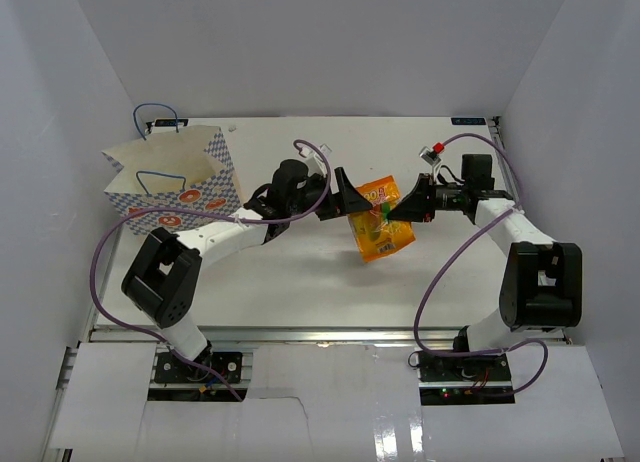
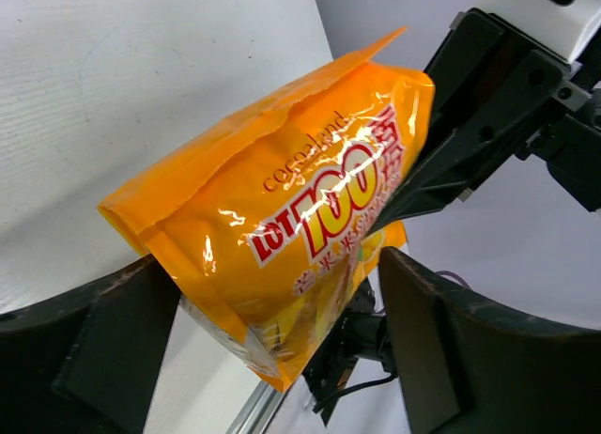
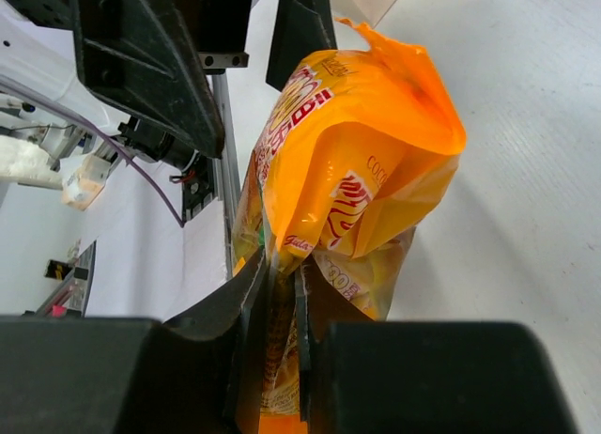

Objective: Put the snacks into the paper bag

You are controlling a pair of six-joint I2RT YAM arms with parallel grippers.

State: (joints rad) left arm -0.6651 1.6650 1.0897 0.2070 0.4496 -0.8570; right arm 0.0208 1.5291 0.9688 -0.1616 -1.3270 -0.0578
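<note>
The orange pouch (image 1: 380,222) hangs in the air over the middle of the table. My right gripper (image 1: 405,208) is shut on its right edge; the right wrist view shows the foil pinched between the fingers (image 3: 282,274). My left gripper (image 1: 350,204) is open on the pouch's left side. In the left wrist view its two fingers stand wide apart with the pouch (image 2: 291,209) between them (image 2: 282,312). The paper bag (image 1: 185,187), white with blue checks and orange prints, stands open at the far left. The other snacks are not in view.
The bag's blue cord handles (image 1: 160,117) stick up at its front and rear. White walls enclose the table at back and both sides. The right arm (image 2: 498,105) fills the upper right of the left wrist view. Purple cables loop beside both arms.
</note>
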